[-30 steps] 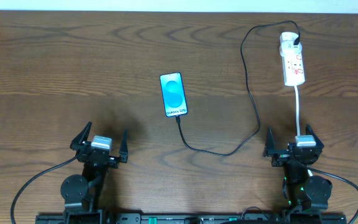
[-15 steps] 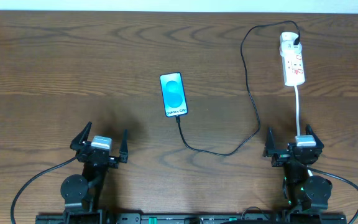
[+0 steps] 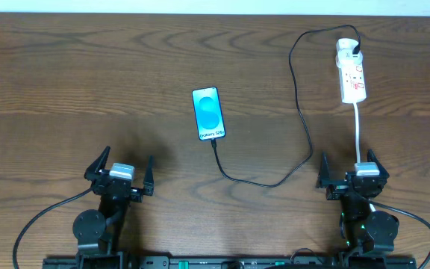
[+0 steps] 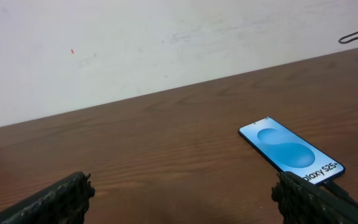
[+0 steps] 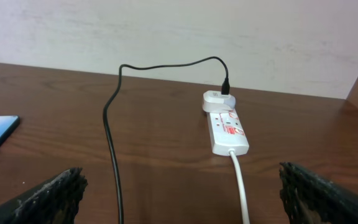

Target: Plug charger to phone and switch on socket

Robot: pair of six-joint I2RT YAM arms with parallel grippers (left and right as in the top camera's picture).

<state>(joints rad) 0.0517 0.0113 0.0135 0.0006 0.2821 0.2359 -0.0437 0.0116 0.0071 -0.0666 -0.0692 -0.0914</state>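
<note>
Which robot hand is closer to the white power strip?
Right. The right gripper sits straight in front of the socket; the left gripper is far off sideways, beyond the phone.

Even, soft indoor light; sharp pictures, faint shadows, no glare.

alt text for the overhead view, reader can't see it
A blue-screened phone lies in the middle of a dark wooden table, the black charger looping from its near end to the white socket at the far right. The left gripper and right gripper sit open and empty at the near edge.
</note>
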